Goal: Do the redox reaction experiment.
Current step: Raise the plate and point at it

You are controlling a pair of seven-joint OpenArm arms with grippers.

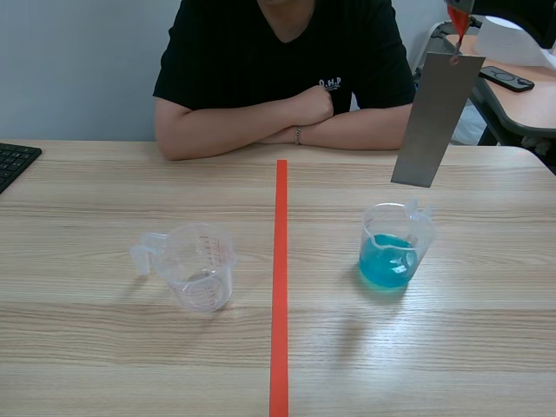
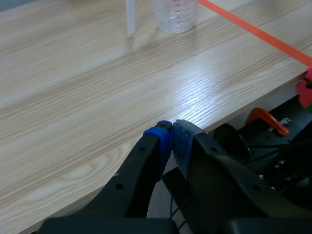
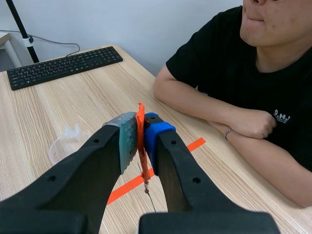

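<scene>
Right gripper point(image 3: 140, 122) pinches the orange tag point(image 3: 141, 144) carrying the metal sheet point(image 1: 437, 117), not yet dipped in the blue-liquid beaker point(image 1: 397, 248); left gripper point(image 2: 173, 130) is closed, empty.

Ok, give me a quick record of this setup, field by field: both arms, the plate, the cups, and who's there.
left pincer: shut on nothing, over the table edge
right pincer: raised, shut on orange tab
metal plate: hangs tilted from the tab, above the beaker, clear of the liquid
beaker: upright, holds blue liquid
empty cup: upright, across the tape line from the beaker
person: arms folded on the table
</scene>
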